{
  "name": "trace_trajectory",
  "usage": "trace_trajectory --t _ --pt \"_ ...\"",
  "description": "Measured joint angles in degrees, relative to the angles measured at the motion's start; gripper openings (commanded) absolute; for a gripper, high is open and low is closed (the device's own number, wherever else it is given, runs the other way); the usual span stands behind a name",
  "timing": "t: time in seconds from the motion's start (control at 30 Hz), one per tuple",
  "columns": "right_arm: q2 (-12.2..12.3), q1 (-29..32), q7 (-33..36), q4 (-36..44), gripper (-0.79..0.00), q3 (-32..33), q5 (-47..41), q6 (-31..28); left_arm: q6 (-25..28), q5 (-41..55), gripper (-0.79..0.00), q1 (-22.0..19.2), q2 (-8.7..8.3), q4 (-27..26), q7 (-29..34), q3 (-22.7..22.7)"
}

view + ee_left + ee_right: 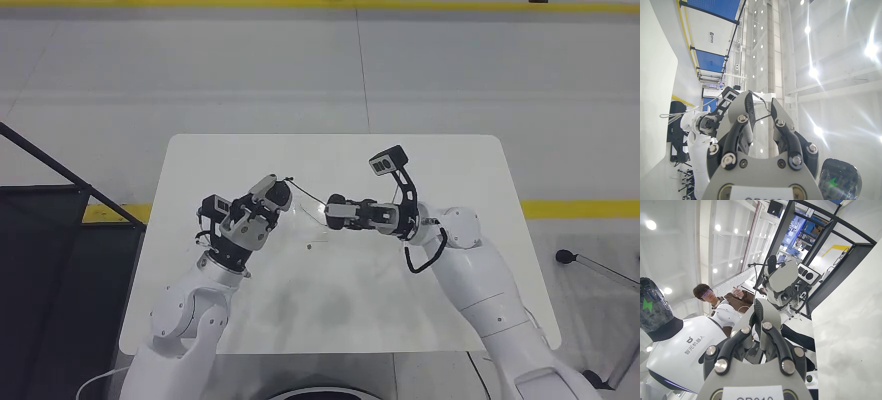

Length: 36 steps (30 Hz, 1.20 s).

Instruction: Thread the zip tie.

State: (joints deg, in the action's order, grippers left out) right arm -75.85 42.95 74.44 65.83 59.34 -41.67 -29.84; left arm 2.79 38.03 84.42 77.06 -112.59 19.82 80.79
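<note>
The zip tie (305,192) is a thin black strap held in the air over the middle of the worktop (450,170), a bit toward its far edge, strung between the 2 claws. Can't tell whether the tail has entered the head; too thin to read.

The right claw (757,303) is pressed together, pinching 1 end of the strap at its very tips. The strap rises from there and bends over toward the left claw (762,97). That one has its jaws spread w/ a gap, and the strap crosses the gap from pad to pad. Can't tell if that's a real hold or the strap is just wedged there.

Risks, as I judge them:
- The left hold looks weakest. W/ jaws apart, any pull from the right arm could drag the strap out and drop it on the worktop. Regrasping a flat, thin strap would be hard.
- The strap is bowed & prob springy. Pushed along its length, it may buckle sideways instead of feeding, so the tail misses the slot.
- The right pinch has little strap inside it, so a twist could let it rotate or slip.
- The claws are already near each other; closing in more risks finger contact.
- Head orientation is unclear. Entered from the wrong side, the tail won't lock.
</note>
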Motion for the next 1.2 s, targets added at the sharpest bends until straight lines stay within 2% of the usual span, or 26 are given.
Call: trace_trajectory --t 0.07,0.17,0.47,0.87,1.2 --pt "0.0 0.0 0.0 0.0 -0.785 -0.1 0.1 0.0 0.0 0.0 -0.705 0.1 -0.03 0.0 0.1 0.0" --pt "0.0 0.0 0.0 0.0 -0.785 -0.2 0.1 0.0 0.2 -0.1 -0.785 0.3 -0.08 0.0 0.1 0.1" --pt "0.2 0.3 0.0 0.6 -0.785 -0.1 0.3 0.0 0.8 -0.9 -0.785 0.8 -0.22 -0.2 0.0 0.4" --pt "1.2 2.8 -4.3 3.4 -0.785 3.9 0.7 -4.3 1.6 -1.6 -0.785 1.8 -0.41 -0.4 0.3 0.8" --pt "1.6 4.2 -4.7 4.9 -0.785 4.8 0.8 -4.7 1.8 -1.6 -0.785 1.9 -0.53 -0.2 0.5 0.8"
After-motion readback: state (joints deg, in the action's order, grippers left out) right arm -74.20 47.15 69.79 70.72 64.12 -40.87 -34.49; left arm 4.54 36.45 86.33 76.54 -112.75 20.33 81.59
